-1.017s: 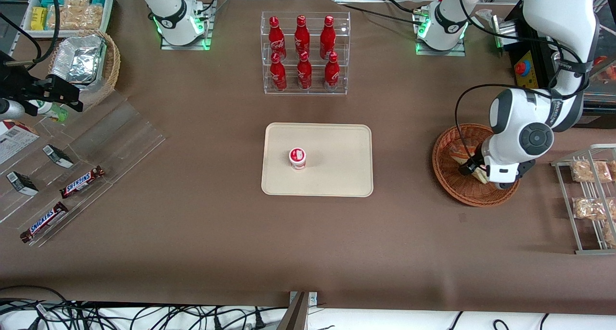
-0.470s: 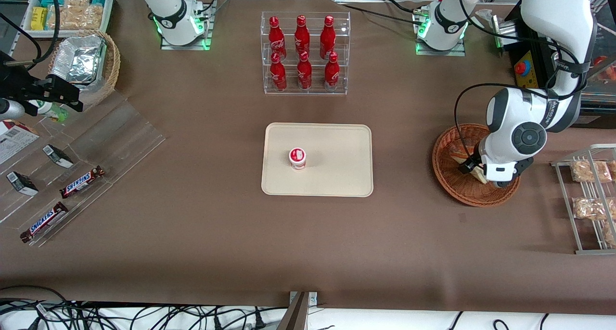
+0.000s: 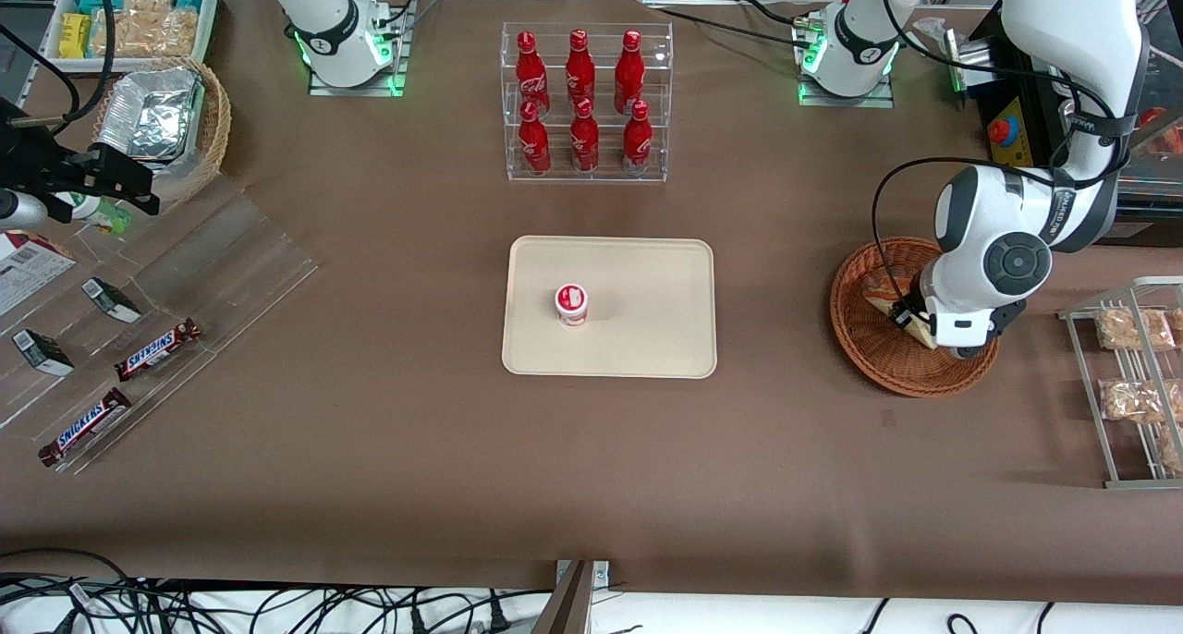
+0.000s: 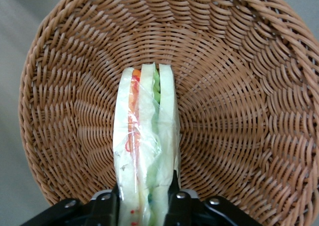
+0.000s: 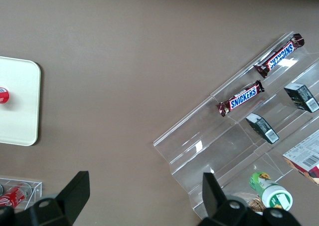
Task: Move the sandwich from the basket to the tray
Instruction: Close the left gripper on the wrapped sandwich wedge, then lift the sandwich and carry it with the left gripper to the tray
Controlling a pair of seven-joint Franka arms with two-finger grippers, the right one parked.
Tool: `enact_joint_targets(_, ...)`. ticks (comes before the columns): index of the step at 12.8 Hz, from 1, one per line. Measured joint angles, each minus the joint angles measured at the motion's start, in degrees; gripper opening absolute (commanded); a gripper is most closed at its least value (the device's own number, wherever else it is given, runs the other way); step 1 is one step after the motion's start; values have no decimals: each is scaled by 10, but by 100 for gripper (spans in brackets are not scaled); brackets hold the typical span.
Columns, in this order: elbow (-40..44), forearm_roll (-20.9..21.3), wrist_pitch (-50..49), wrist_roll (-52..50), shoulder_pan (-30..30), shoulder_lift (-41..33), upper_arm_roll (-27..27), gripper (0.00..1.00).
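The reddish-brown wicker basket [image 3: 887, 361] stands toward the working arm's end of the table; it fills the left wrist view [image 4: 239, 86]. My gripper [image 3: 910, 324] is down in it, shut on the clear-wrapped sandwich [image 4: 144, 141], whose pale bread and red, green and orange layers stand on edge between the black fingers [image 4: 179, 203]. In the front view only a corner of the sandwich [image 3: 885, 294] shows beside the wrist. The beige tray [image 3: 647, 338] lies mid-table, well apart from the basket.
A small red-and-white lidded cup [image 3: 571, 303] stands on the tray. A clear rack of red bottles [image 3: 584, 103] is farther from the camera than the tray. A wire rack of snack bags [image 3: 1132, 375] is beside the basket. Clear stepped shelves with chocolate bars [image 3: 157, 349] lie toward the parked arm's end.
The wrist has barely moved over the basket, with the sandwich between the fingers.
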Motion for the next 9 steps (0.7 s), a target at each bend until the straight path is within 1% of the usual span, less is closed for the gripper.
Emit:
enact_joint_targets(2,19,1,-33,1,0,-4,-5,33)
enact_joint_targets(4,67,2,-102,7,-2,-10,-22,33)
enact_joint_targets(6,121,3,-170,36,-13,-16,-30,33)
enact_joint_targets(9,193,3,-239,85,-36,-17,-50,33)
